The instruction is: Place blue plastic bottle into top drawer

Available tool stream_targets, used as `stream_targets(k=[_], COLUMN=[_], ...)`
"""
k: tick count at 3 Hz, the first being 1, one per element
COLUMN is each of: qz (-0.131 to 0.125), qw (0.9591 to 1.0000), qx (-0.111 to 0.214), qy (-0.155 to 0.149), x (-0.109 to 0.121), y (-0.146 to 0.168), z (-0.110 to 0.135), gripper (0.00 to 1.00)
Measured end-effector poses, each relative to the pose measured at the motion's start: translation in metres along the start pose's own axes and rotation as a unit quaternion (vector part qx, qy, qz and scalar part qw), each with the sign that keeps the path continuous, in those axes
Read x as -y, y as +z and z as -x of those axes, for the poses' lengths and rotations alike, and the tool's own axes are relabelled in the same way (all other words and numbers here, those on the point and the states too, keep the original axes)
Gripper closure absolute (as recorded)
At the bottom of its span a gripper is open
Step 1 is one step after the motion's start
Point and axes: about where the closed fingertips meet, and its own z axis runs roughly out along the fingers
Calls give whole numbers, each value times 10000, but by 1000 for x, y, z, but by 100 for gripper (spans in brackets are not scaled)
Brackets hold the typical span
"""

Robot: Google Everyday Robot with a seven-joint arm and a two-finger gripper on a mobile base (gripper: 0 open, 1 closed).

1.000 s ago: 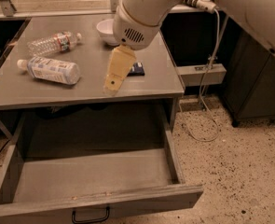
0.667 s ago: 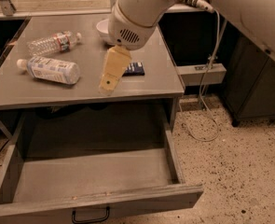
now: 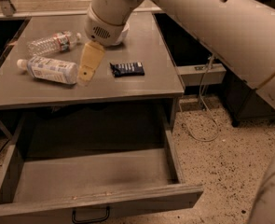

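Observation:
The blue plastic bottle [image 3: 49,69] lies on its side on the grey table top [image 3: 141,87], white cap to the left. My gripper [image 3: 85,73] hangs from the white arm just to the right of the bottle's base, its yellowish fingers [image 3: 90,59] pointing down at the table top. The top drawer [image 3: 95,176] is pulled wide open below the table, empty, with a small black handle [image 3: 90,215] on its front panel.
A slimmer clear ribbed bottle with a red label [image 3: 53,42] lies behind the blue one. A dark snack packet [image 3: 127,68] lies right of the gripper. A white bowl [image 3: 123,31] is partly hidden behind the arm. A cable [image 3: 200,120] trails on the speckled floor at right.
The gripper has moved left across the table, from over the dark packet to just beside the blue bottle's base. The bottles and the drawer have not moved.

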Motion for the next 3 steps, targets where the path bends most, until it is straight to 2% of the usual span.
stream_targets(k=[1,2,3], qz=[96,82,-71], qw=[9999,9997,9994], qx=[103,65,-147], qy=[-92,-202,-316], x=[-8,-16,-9], y=[-1,30,58], z=[2,16,31], gripper=[0,0,0])
